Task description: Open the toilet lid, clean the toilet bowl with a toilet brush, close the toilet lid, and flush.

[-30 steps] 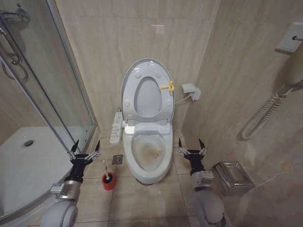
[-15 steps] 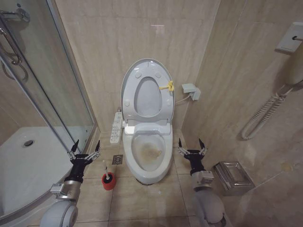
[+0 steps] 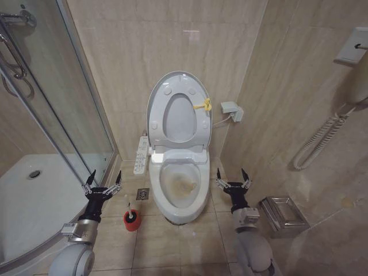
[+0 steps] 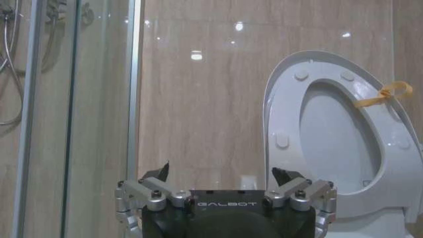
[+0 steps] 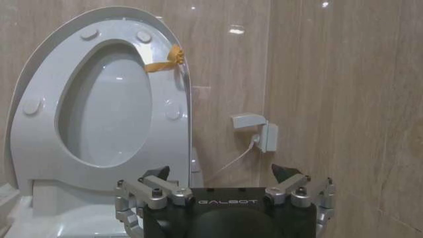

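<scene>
Head view, toilet lid point(image 3: 164, 92): raised upright against the back wall at upper centre, the ring seat point(image 3: 198, 123) with its yellow tie point(image 3: 203, 104) folded up against it.
Toilet bowl point(image 3: 181, 184): centre of the frame, uncovered, brownish stains inside.
Toilet brush point(image 3: 131, 217): standing in its red cup on the floor, lower left of the bowl.
Left end effector point(image 3: 103, 179): lower left, fingers spread wide, gripping nothing; the brush sits just to its lower right, apart from it.
Right end effector point(image 3: 232, 177): lower right, beside the bowl's rim, fingers spread wide, gripping nothing.
</scene>
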Robot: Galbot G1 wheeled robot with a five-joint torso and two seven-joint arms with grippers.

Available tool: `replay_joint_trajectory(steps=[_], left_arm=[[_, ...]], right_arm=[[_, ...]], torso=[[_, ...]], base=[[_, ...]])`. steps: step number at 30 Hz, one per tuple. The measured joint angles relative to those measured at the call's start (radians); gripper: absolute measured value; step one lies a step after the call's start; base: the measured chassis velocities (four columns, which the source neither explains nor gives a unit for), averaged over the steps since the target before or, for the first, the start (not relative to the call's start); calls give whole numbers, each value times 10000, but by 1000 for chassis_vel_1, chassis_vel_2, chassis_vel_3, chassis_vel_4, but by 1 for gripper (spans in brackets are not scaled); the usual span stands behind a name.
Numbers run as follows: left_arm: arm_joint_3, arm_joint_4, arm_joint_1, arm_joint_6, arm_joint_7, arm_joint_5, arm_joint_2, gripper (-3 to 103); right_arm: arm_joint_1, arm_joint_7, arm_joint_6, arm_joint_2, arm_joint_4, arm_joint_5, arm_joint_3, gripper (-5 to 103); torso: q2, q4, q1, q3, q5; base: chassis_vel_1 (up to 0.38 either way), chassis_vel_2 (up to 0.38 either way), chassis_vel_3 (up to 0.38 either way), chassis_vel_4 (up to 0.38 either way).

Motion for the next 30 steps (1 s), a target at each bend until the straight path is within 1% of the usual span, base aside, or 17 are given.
replay_joint_trajectory(steps=[1, 3, 4, 5, 7, 8, 9, 11, 17, 19, 21, 23, 24, 25, 26, 28, 30], left_arm=[[65, 0, -7, 110, -39, 122, -125, 100], [561, 0, -38, 729, -273, 755, -838, 100], [561, 0, -38, 729, -273, 755, -838, 100], [821, 0, -59, 1063, -403, 1100, -1218, 100], [1388, -8, -106, 1791, -686, 1848, -2034, 100], [1388, -8, -106, 1791, -686, 1848, -2034, 100], [1640, 36, -139, 2009, -779, 2194, -2499, 100], [1679, 131, -165, 1977, -828, 2333, -2665, 100], [1609, 237, -120, 1705, -873, 2353, -2617, 100], [1572, 265, -92, 1413, -890, 2350, -2538, 100], [1550, 213, -42, 1307, -946, 2345, -2471, 100], [1468, -229, 176, 1191, -1068, 2271, -2202, 100], [1468, -229, 176, 1191, -1068, 2271, -2202, 100], [1421, -447, 292, 1159, -1130, 2220, -2044, 100], [1261, -934, 582, 1127, -1272, 2067, -1694, 100], [1198, -1076, 675, 1125, -1316, 2019, -1587, 100], [866, -1677, 1081, 1123, -1522, 1721, -1068, 100]], right_arm=[[0, 1, 0, -1, 0, 0, 0, 100], [1, 0, 0, -1, 0, 0, 0, 100], [1, 0, 0, -1, 0, 0, 0, 100], [1, 0, 0, -2, 0, 0, -1, 100], [1, 0, 0, 0, 0, 0, -1, 100], [1, 0, 0, 0, 0, 0, -1, 100], [1, 0, 0, 0, 0, 0, -3, 100], [0, 0, 0, -1, -1, 0, 0, 100], [1, 0, 0, -1, 0, 0, -1, 100], [1, 0, 0, 0, 0, 0, 0, 100], [1, 0, 0, -1, 0, 0, -1, 100], [1, 0, 0, -1, 0, 0, 0, 100], [1, 0, 0, -1, 0, 0, 0, 100], [1, 0, 0, -1, 0, 0, 0, 100], [1, 0, 0, -1, 0, 0, 0, 100], [1, 0, 0, 0, 0, 0, 0, 100], [2, 0, 0, 0, 0, 0, -1, 100]], torso=[[0, 0, 0, 0, 2], [0, 2, 0, 0, -1], [0, 2, 0, 0, -1], [0, 0, 0, 0, -5], [0, -1, 0, 0, 2], [0, -1, 0, 0, 2], [0, -3, 0, 1, -7], [0, -3, 0, 0, 5], [0, 2, 0, 0, 1], [0, 0, 0, 0, -2], [0, -1, 0, 0, -2], [0, -3, 0, 0, -3], [0, -3, 0, 0, -3], [0, -2, 0, 0, -2], [0, 0, 0, 0, -4], [0, 0, 0, 0, -3], [1, 1, 0, -1, -2]], base=[[0, 0, 0, 0], [0, 0, 0, 0], [0, 0, 0, 0], [0, 0, 0, 0], [0, 0, 0, 0], [0, 0, 0, 0], [0, 0, 0, 0], [0, 0, 0, 0], [0, 0, 0, 0], [0, 0, 0, 0], [0, 0, 0, 0], [0, 0, 0, 0], [0, 0, 0, 0], [0, 0, 0, 0], [0, 0, 0, 0], [0, 0, 0, 0], [0, 0, 0, 0]])
